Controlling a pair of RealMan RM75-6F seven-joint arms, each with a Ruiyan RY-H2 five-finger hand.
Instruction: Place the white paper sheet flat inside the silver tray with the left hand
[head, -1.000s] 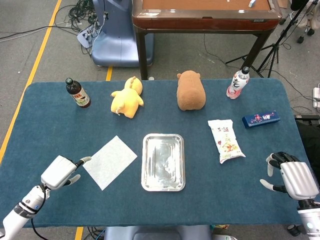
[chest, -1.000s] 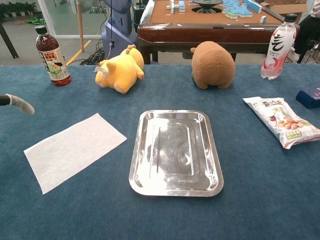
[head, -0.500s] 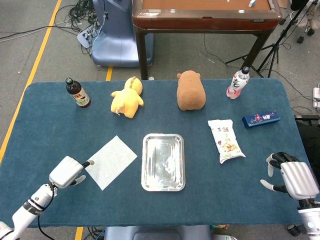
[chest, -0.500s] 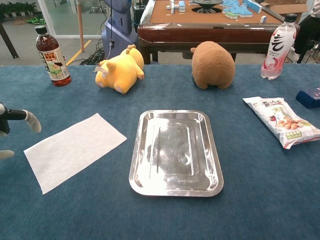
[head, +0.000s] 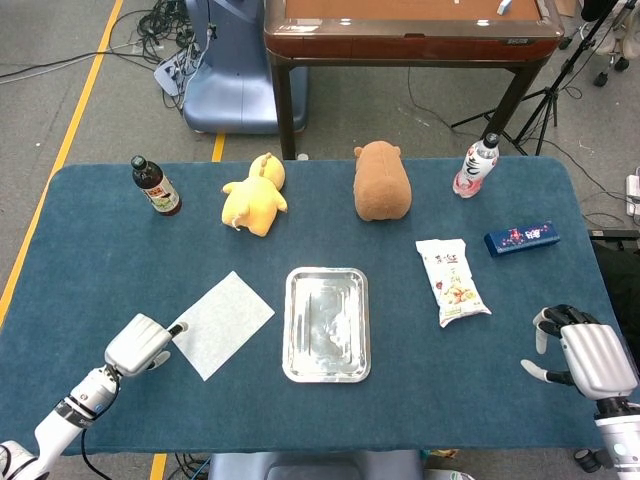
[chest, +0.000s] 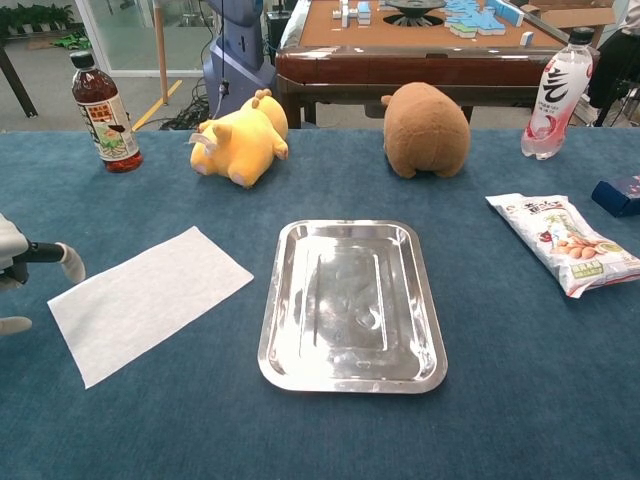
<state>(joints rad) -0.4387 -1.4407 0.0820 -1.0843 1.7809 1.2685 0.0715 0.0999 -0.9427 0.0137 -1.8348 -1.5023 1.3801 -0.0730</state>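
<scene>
Lying flat, white paper sheet (head: 222, 324) long axis diagonal beside silver tray (head: 326, 371).

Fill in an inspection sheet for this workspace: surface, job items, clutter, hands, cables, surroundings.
Surface: blue table cloth.
Job items: white paper sheet flat on the cloth, left of the silver tray; tray holds nothing.
Clutter: sauce bottle, yellow plush, brown plush, drink bottle, snack bag, blue box.
Hands: left hand at the sheet's left corner; right hand open, idle.
Cables: floor cables behind the table.
Surroundings: wooden table, tripod.
</scene>
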